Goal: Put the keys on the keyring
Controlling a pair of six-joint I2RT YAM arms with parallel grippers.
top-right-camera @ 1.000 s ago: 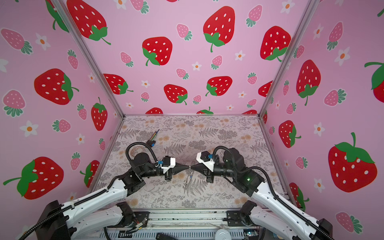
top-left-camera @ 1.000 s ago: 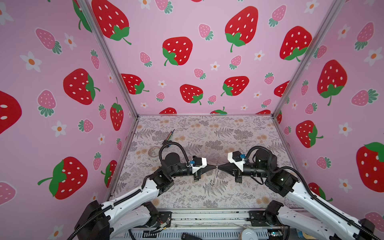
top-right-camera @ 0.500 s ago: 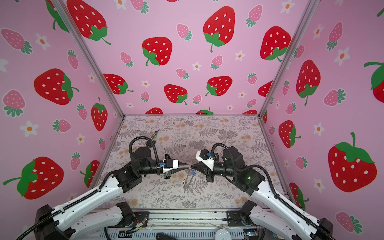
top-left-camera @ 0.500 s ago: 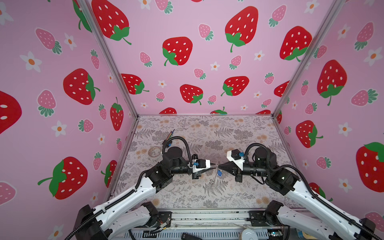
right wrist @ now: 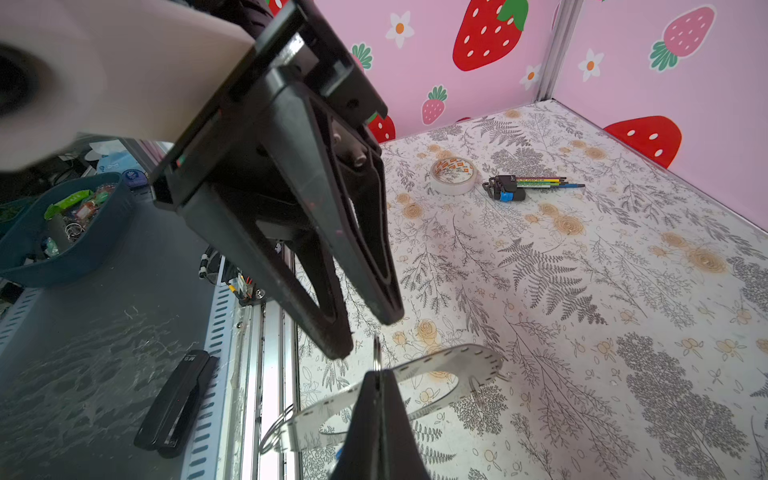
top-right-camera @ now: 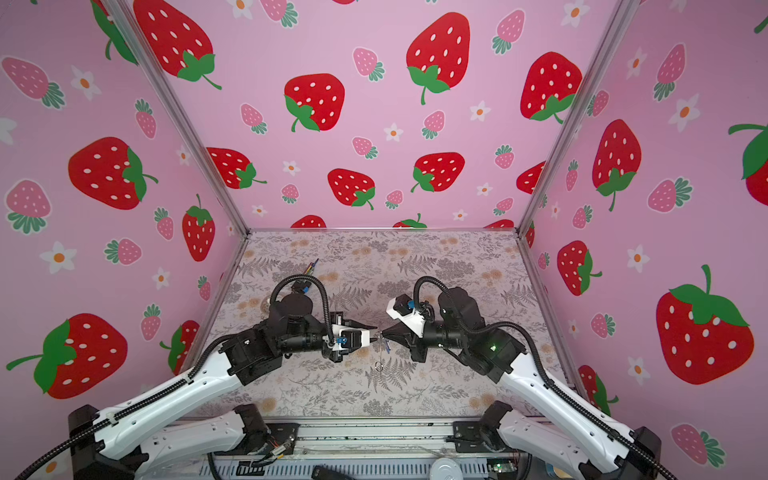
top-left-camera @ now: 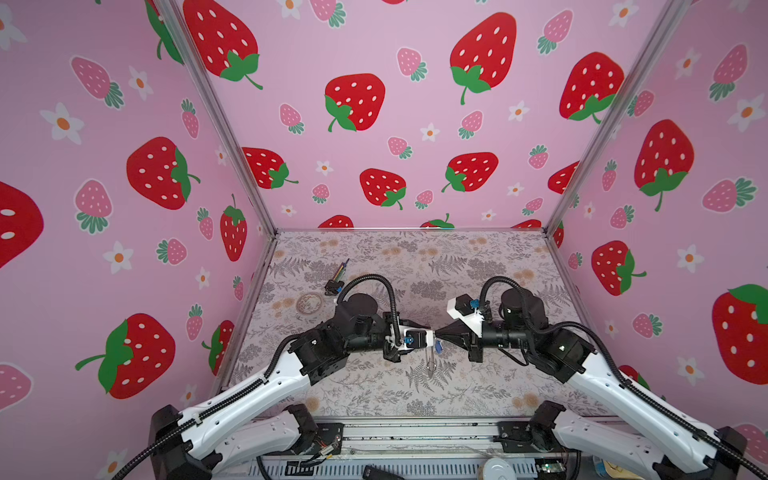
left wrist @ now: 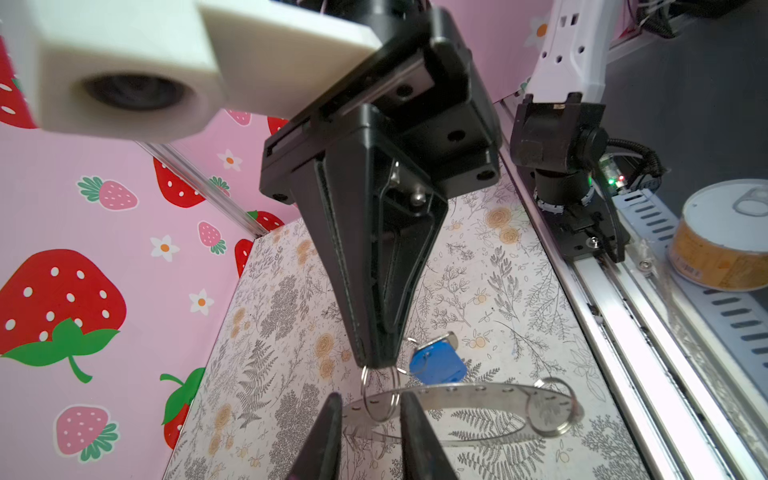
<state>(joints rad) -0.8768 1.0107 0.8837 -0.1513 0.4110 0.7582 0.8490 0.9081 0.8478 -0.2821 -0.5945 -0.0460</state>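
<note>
While both arms meet tip to tip over mid-tabletop (top-left-camera: 498, 386), right pincer (left wrist: 375, 359) is clenched on a small split ring (left wrist: 380, 401) looped through the rim of the keyring (left wrist: 478, 392), which hangs from it. Left pincer (left wrist: 371, 419) is released, jaws apart on either side of that split ring. Keys (left wrist: 436, 365) dangle just beside the right pincer tip, at 6 o'clock of the tips in both top views. Tape roll (top-left-camera: 309, 302) and black-and-blue holder (top-left-camera: 334, 286) lie at 10 o'clock, close together.
</note>
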